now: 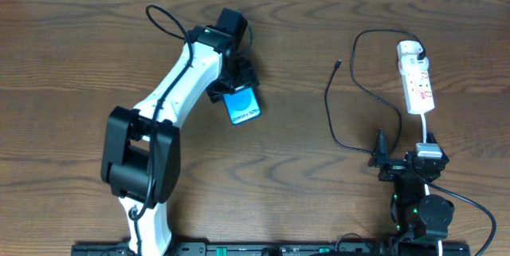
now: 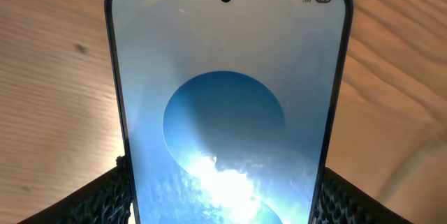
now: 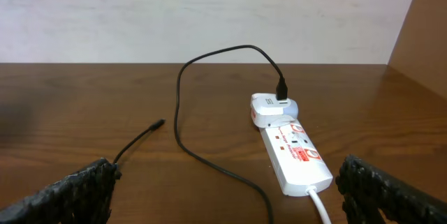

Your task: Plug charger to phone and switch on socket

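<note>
The phone (image 1: 241, 106) with its cyan-blue screen is held up left of the table's centre. My left gripper (image 1: 231, 86) is shut on its two long edges; in the left wrist view the phone (image 2: 227, 105) fills the frame between the two fingers. The black charger cable (image 1: 362, 88) loops from the white adapter on the socket (image 1: 417, 80) at the right. Its free plug tip (image 1: 337, 64) lies on the table. My right gripper (image 1: 402, 163) is open and empty, near the front edge below the socket. In the right wrist view the socket (image 3: 292, 151), cable and plug tip (image 3: 159, 123) lie ahead of the fingers.
The socket's white cord (image 1: 426, 128) runs from its near end toward my right arm. A pale wall stands behind the table's far edge (image 3: 209, 15). A wooden side panel (image 3: 422, 35) rises at the right.
</note>
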### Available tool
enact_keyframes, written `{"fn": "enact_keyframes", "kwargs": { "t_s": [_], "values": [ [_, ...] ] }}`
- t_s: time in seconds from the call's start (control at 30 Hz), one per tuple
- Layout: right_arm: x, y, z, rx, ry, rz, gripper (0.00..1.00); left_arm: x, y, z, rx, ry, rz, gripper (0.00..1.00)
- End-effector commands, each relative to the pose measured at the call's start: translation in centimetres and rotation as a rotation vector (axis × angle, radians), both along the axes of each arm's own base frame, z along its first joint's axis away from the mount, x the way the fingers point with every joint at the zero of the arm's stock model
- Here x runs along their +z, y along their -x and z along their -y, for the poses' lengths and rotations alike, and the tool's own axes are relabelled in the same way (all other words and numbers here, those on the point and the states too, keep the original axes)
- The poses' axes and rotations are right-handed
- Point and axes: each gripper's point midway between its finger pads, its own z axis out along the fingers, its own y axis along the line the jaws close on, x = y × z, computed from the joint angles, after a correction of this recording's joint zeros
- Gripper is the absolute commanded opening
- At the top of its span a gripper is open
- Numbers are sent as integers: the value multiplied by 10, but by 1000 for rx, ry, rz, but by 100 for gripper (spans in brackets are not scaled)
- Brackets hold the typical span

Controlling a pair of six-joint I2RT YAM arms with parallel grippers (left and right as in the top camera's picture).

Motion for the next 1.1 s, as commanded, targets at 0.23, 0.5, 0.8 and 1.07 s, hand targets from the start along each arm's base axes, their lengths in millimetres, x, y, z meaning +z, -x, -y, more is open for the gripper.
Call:
{"fn": "enact_keyframes", "kwargs": {
  "t_s": [0.23, 0.5, 0.8, 1.07],
  "values": [
    [-1, 0, -2, 10, 10, -4, 99, 51, 26, 55, -82, 441, -110, 71],
    [-1, 0, -2, 10, 10, -4, 99, 85, 36, 74, -105, 710, -192, 71],
    [-1, 0, -2, 10, 10, -4, 99, 95, 38, 79, -111, 779, -212, 71],
    [-1, 0, -2, 10, 10, -3, 99, 96, 38, 79, -100, 779, -220, 71]
  ]
}}
